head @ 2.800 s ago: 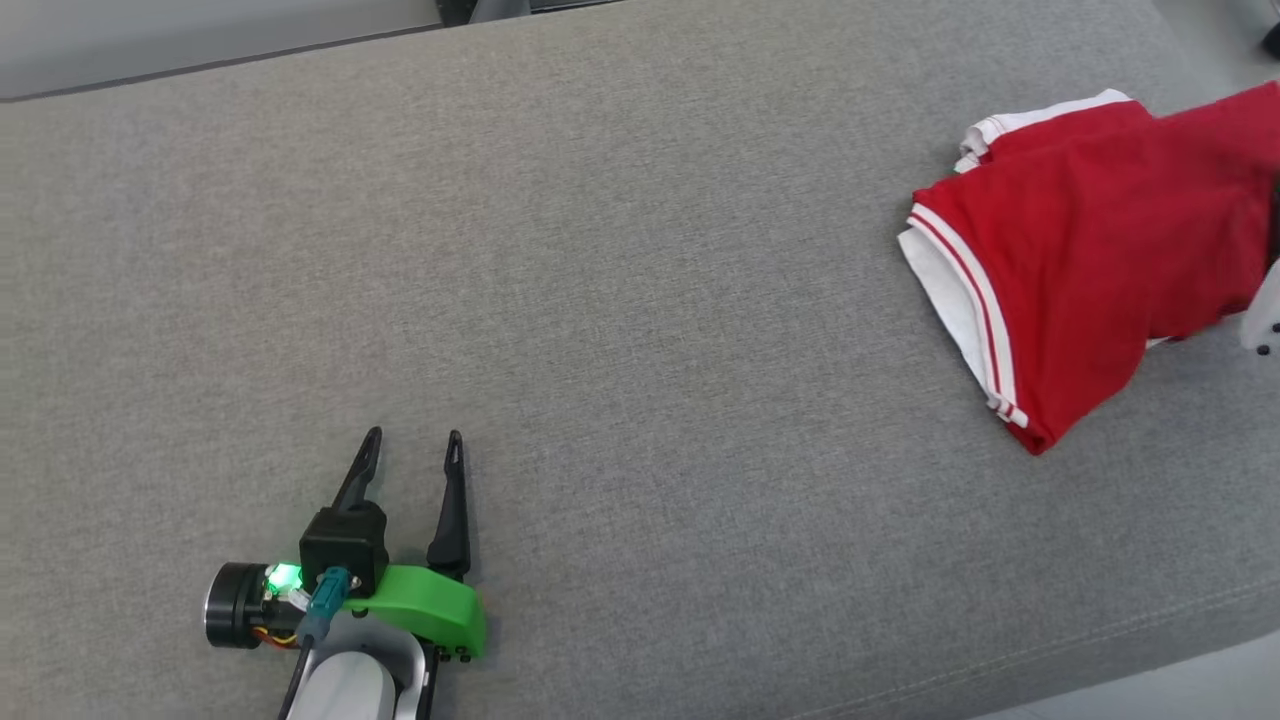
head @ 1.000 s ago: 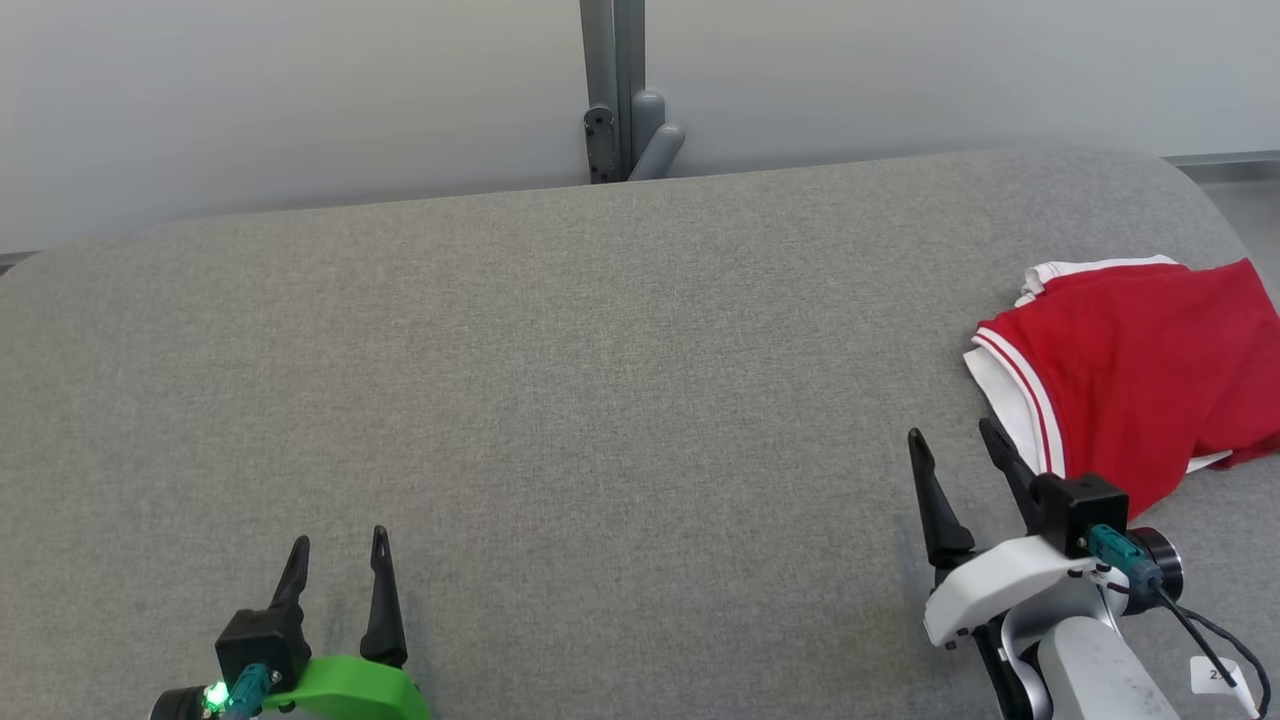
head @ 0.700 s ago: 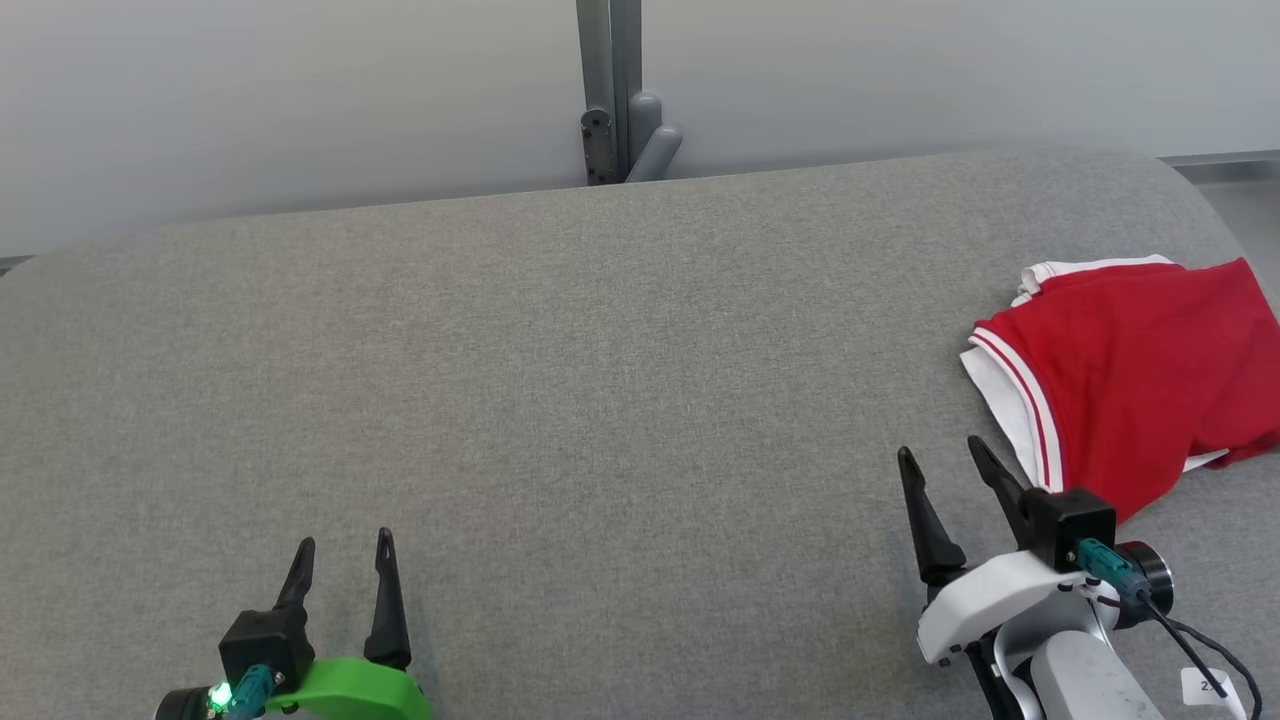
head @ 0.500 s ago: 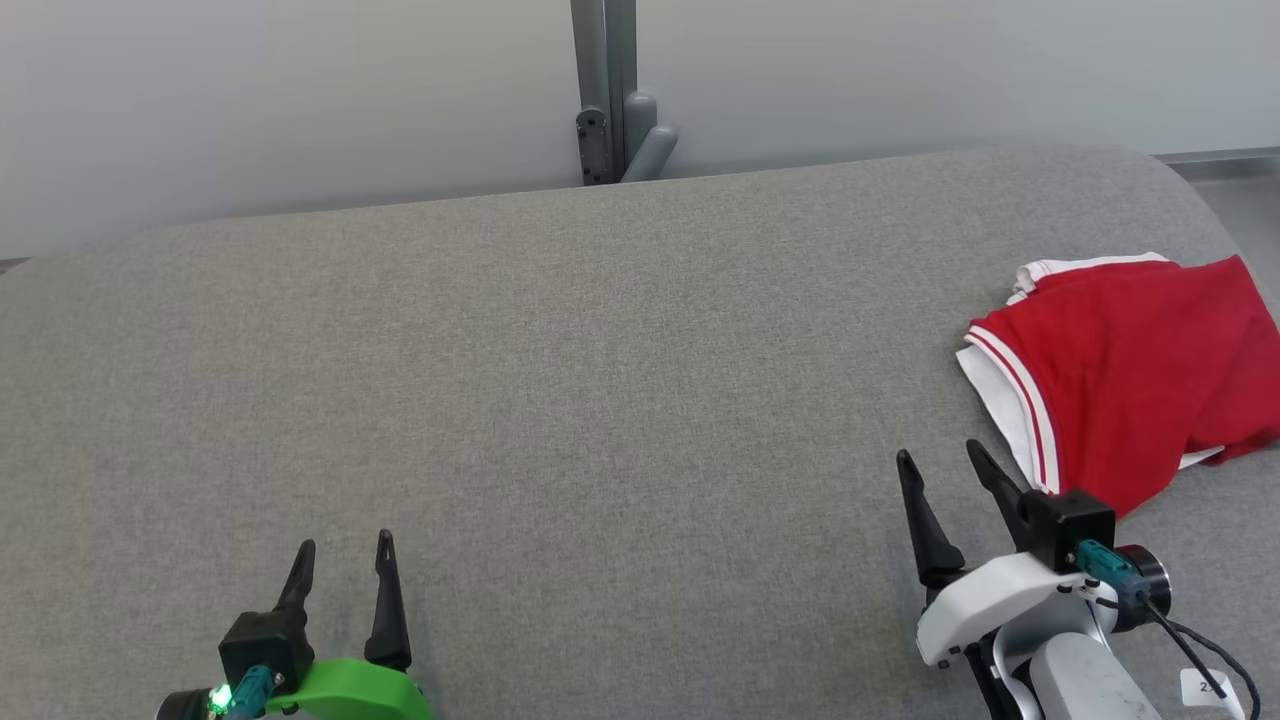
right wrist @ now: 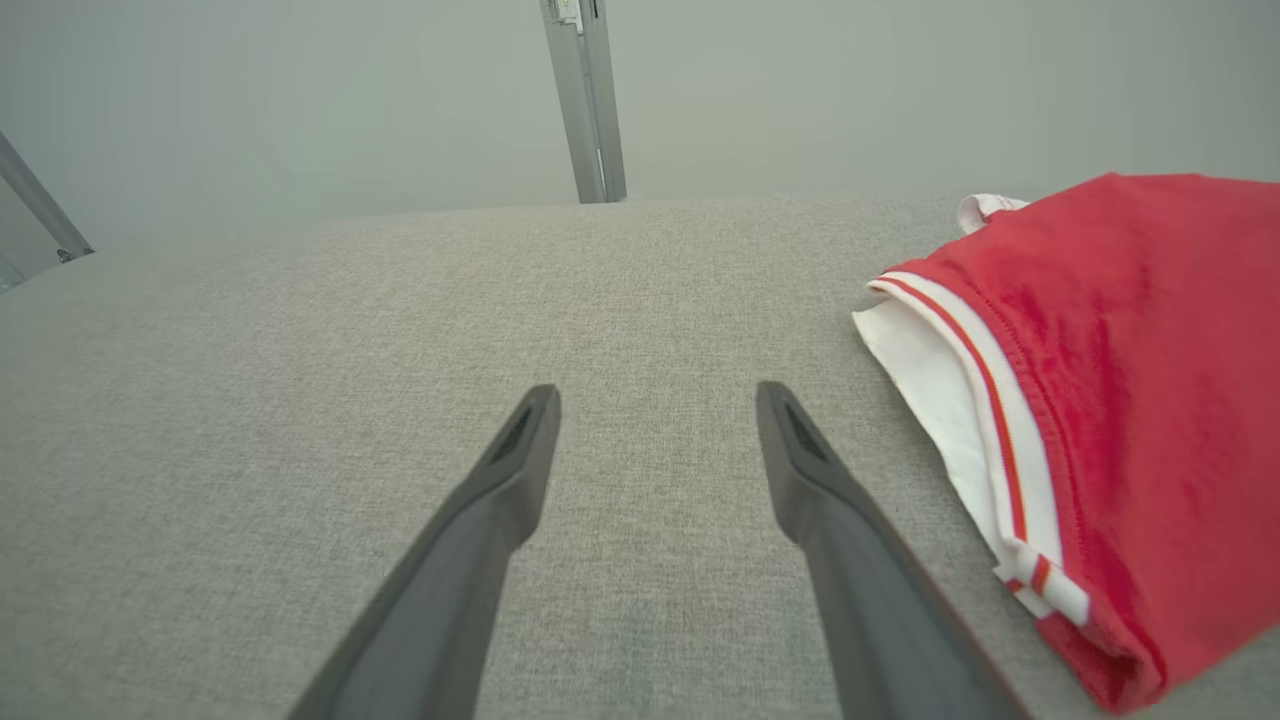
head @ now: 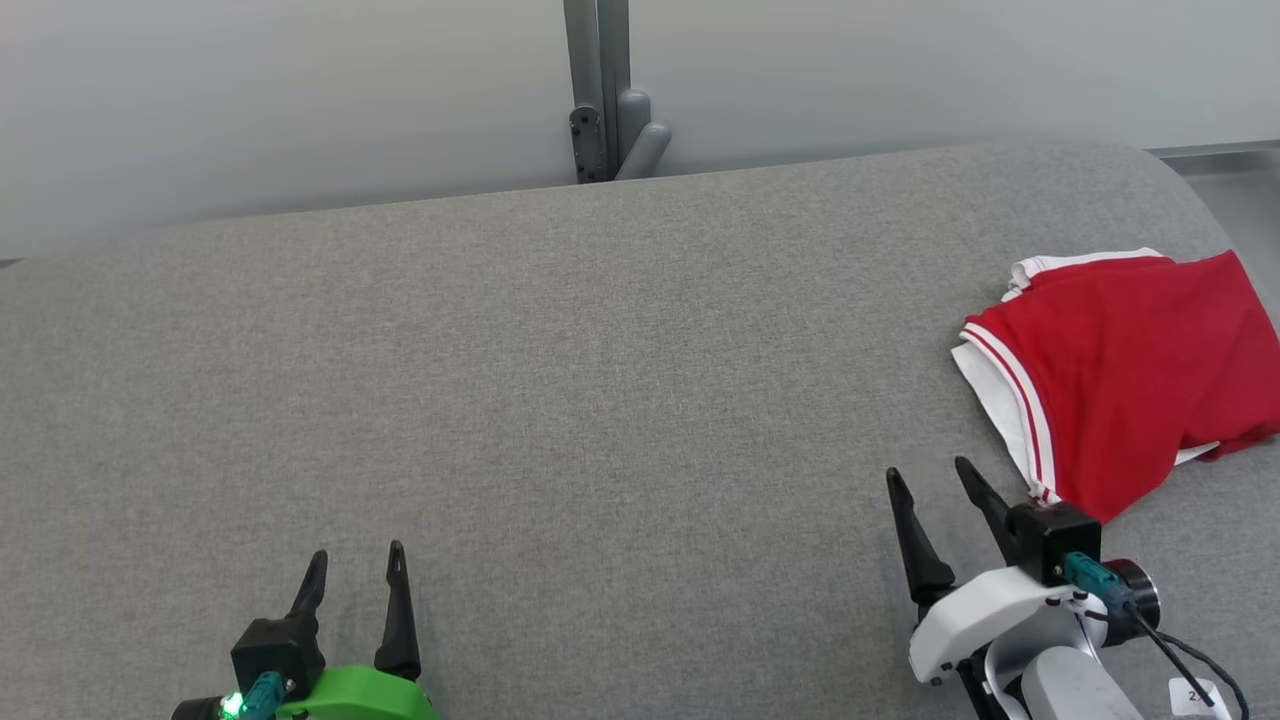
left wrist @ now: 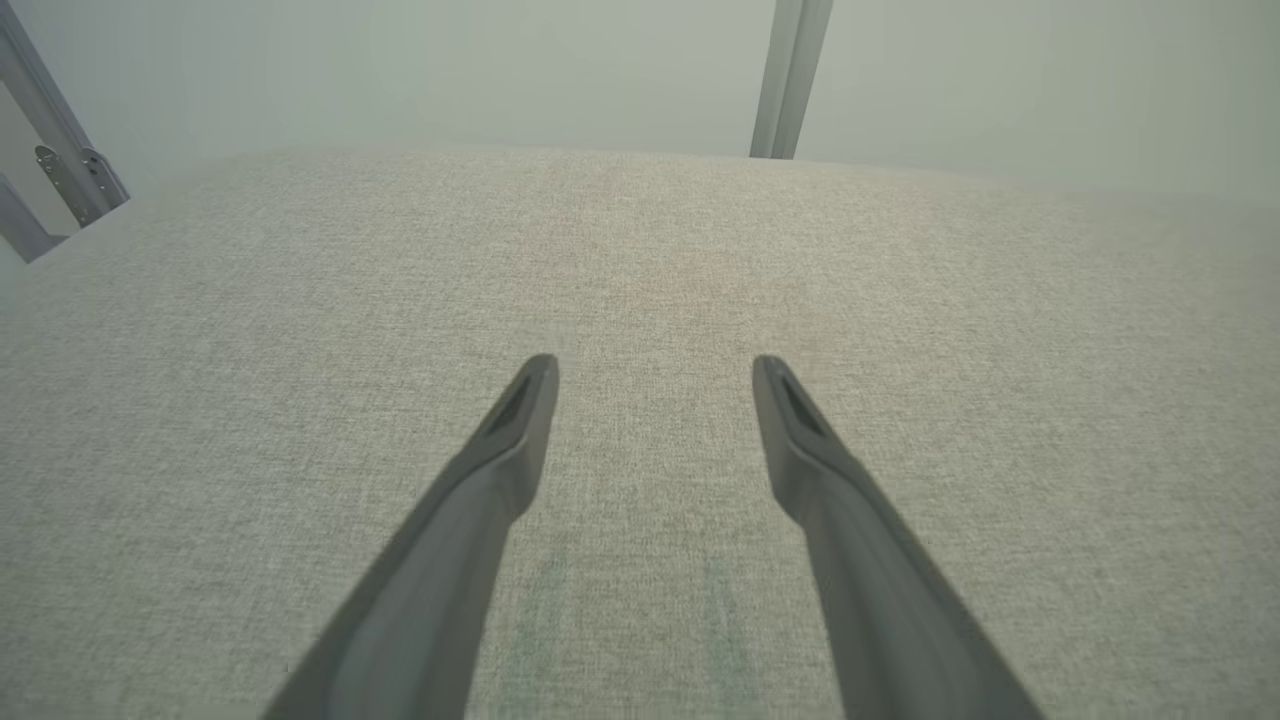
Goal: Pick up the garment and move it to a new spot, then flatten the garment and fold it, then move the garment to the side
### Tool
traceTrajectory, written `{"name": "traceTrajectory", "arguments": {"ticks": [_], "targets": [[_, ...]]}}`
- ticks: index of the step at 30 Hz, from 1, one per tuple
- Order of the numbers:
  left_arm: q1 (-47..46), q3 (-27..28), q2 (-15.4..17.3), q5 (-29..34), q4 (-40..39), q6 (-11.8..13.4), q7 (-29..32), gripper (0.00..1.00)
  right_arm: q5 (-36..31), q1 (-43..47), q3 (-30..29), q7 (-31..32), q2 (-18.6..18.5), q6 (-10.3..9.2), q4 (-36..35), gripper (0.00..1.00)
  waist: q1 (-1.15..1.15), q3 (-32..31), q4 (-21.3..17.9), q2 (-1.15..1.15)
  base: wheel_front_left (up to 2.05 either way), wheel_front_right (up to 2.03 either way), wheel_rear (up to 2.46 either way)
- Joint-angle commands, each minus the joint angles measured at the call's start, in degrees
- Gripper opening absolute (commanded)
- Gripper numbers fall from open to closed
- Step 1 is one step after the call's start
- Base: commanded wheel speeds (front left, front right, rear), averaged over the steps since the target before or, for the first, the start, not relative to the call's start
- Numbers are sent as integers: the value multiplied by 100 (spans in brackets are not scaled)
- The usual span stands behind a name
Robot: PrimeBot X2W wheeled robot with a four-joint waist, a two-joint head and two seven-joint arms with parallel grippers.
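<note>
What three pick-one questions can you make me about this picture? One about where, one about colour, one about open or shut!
1. Where does the garment lie on the grey pad?
A. far left
B. middle
C. right side

2. What colour is most of the garment?
A. blue
B. red
C. green

3. How is the right gripper?
A. open, holding nothing
B. shut on the garment
C. shut on nothing

Answers: 1 C, it lies at the pad's right end; 2 B, it is red cloth with white trim; 3 A, its fingers stand apart with only pad between them.
</note>
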Motion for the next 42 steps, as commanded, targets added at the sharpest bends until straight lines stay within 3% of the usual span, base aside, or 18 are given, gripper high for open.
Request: {"name": "traceTrajectory", "arguments": {"ticks": [1,11,12,16,42], "targets": [[-14,10,12,1,-59,-5,0,100,3,-40,9,-1,-8,0,-55,100,0,-1,3,0,0,0,0],[-4,49,15,4,-37,-69,0,100,11,-45,16,-3,-10,0,-48,100,0,-6,25,0,0,0,0],[12,45,-1,-4,29,-55,1,0,4,60,12,4,8,0,29,0,0,-7,26,0,0,0,0],[33,57,-10,-32,227,-56,16,0,35,167,3,21,25,0,201,0,0,-8,27,0,0,0,0],[-154,425,3,-2548,-110,-293,707,0,2686,168,-330,669,12,0,-222,0,0,-48,79,0,0,0,0]]}}
